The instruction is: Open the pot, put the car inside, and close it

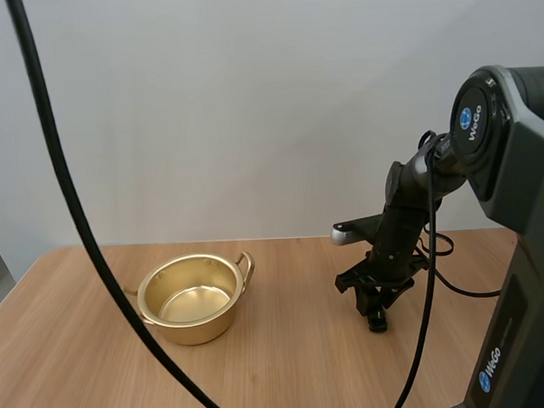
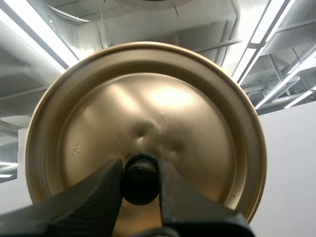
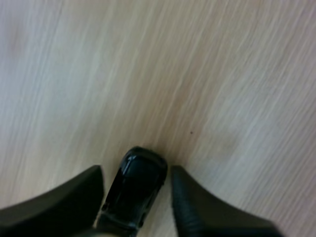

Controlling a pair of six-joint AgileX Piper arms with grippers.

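Observation:
The golden pot stands open, without a lid, on the left half of the wooden table. My left gripper is shut on the black knob of the golden lid, which it holds up in the air. My right gripper points straight down at the table, right of the pot. A small black car lies between its fingers on the wood. The right gripper is open, with a narrow gap beside the car. From above, the car shows as a dark spot under the fingertips.
Bare wood lies between the pot and my right arm. The table's far edge meets a plain white wall. The pot has two small side handles.

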